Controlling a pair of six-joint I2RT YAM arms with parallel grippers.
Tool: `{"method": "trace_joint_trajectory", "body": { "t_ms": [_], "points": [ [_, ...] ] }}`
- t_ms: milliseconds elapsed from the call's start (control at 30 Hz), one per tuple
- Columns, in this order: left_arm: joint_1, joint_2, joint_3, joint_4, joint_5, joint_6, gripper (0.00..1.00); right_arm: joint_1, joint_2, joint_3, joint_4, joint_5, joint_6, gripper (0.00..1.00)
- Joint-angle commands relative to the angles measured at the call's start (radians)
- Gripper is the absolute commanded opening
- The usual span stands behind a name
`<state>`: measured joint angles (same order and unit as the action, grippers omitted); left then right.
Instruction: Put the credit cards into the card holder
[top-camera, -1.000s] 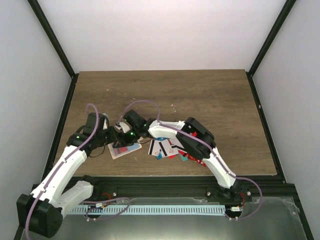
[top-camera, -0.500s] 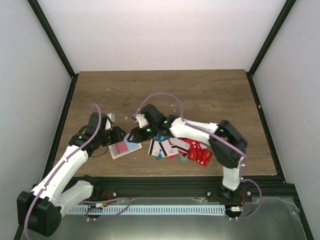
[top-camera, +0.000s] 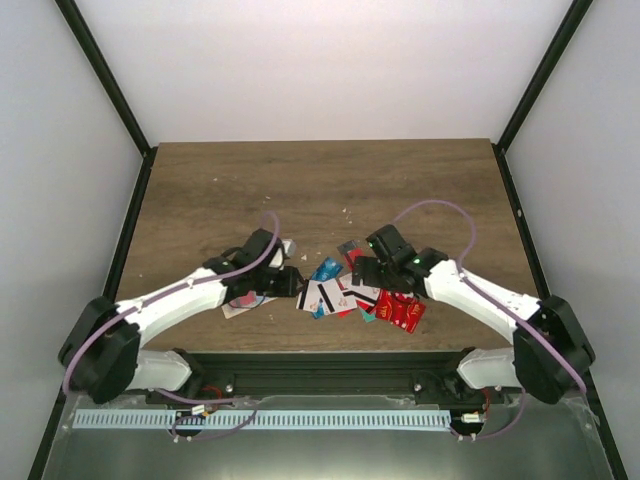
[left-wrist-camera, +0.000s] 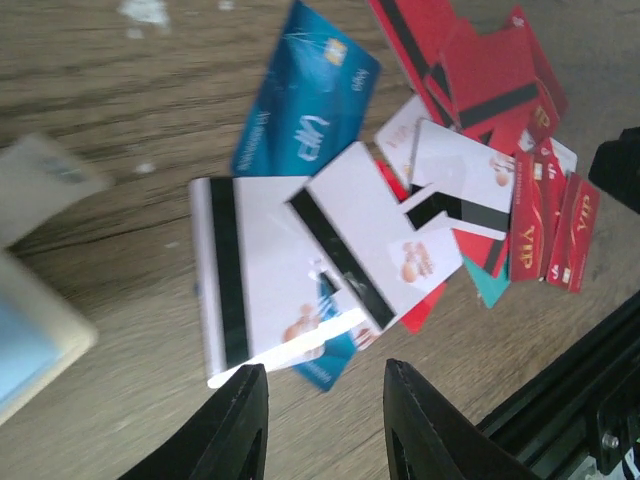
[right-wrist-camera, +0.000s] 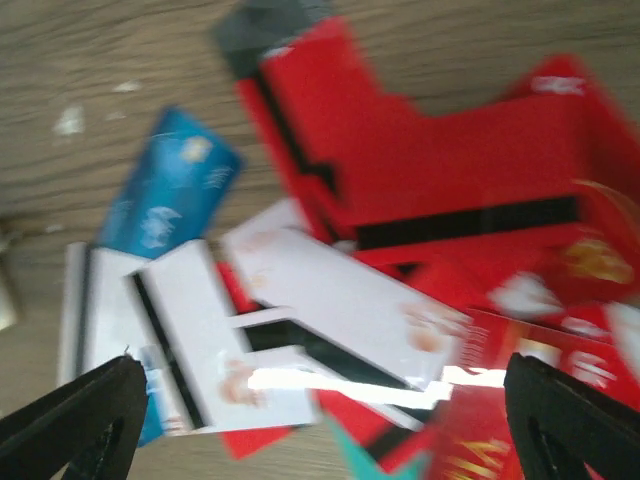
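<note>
The credit cards (top-camera: 360, 297) lie in a loose heap at the table's front middle: red ones (right-wrist-camera: 420, 170), a blue one (left-wrist-camera: 305, 110), and white ones with black stripes (left-wrist-camera: 270, 290). My left gripper (top-camera: 290, 282) hovers low at the heap's left edge; in the left wrist view it (left-wrist-camera: 325, 375) stands open, with nothing between its fingers. My right gripper (top-camera: 362, 272) is over the heap's upper middle, and in its blurred wrist view it (right-wrist-camera: 322, 365) stands wide open and empty. The beige card holder (top-camera: 232, 308) lies left of the heap, mostly hidden under my left arm; its edge (left-wrist-camera: 40, 330) shows beside the cards.
The black frame rail (top-camera: 330, 365) runs along the table's near edge, just in front of the heap. Small pale specks (top-camera: 346, 212) dot the wood behind the grippers. Dark posts (top-camera: 110, 90) and white walls close in the sides.
My right arm has swung from the card holder back right over the heap, and its jaws have opened wide. My left gripper has moved right, from over the holder to the heap's left edge.
</note>
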<state>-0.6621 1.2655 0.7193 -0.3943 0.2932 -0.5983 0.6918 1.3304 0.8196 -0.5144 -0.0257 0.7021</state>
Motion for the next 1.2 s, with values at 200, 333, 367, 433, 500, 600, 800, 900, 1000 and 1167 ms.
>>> {"method": "trace_joint_trajectory", "body": {
  "t_ms": [200, 333, 367, 433, 500, 600, 800, 900, 1000, 1167],
  "points": [
    [-0.112, 0.171, 0.100, 0.134, -0.007, -0.005, 0.34, -0.078, -0.085, -0.055, -0.411, 0.310, 0.371, 1.00],
    [-0.115, 0.174, 0.081, 0.142, -0.005, -0.006, 0.33, -0.160, -0.090, -0.101, -0.421, 0.262, 0.354, 1.00],
    [-0.115, 0.170, 0.074, 0.144, -0.005, -0.005, 0.33, -0.176, -0.090, -0.110, -0.416, 0.248, 0.342, 1.00],
    [-0.114, 0.164, 0.061, 0.149, -0.003, -0.005, 0.33, -0.190, -0.086, -0.115, -0.414, 0.227, 0.327, 1.00],
    [-0.115, 0.161, 0.050, 0.150, -0.001, -0.001, 0.33, -0.201, -0.074, -0.119, -0.404, 0.205, 0.315, 1.00],
    [-0.114, 0.162, 0.041, 0.157, 0.002, 0.006, 0.33, -0.219, -0.050, -0.148, -0.345, 0.146, 0.291, 0.97],
    [-0.116, 0.168, 0.034, 0.158, 0.006, 0.021, 0.33, -0.271, 0.035, -0.243, -0.207, 0.031, 0.241, 0.86],
    [-0.115, 0.163, 0.027, 0.158, 0.006, 0.025, 0.33, -0.273, 0.073, -0.273, -0.185, 0.016, 0.239, 0.77],
    [-0.115, 0.157, 0.017, 0.164, 0.005, 0.028, 0.33, -0.273, 0.106, -0.284, -0.162, -0.017, 0.224, 0.70],
    [-0.115, 0.153, 0.001, 0.174, 0.006, 0.029, 0.33, -0.272, 0.138, -0.266, -0.169, -0.061, 0.196, 0.58]
  ]
}}
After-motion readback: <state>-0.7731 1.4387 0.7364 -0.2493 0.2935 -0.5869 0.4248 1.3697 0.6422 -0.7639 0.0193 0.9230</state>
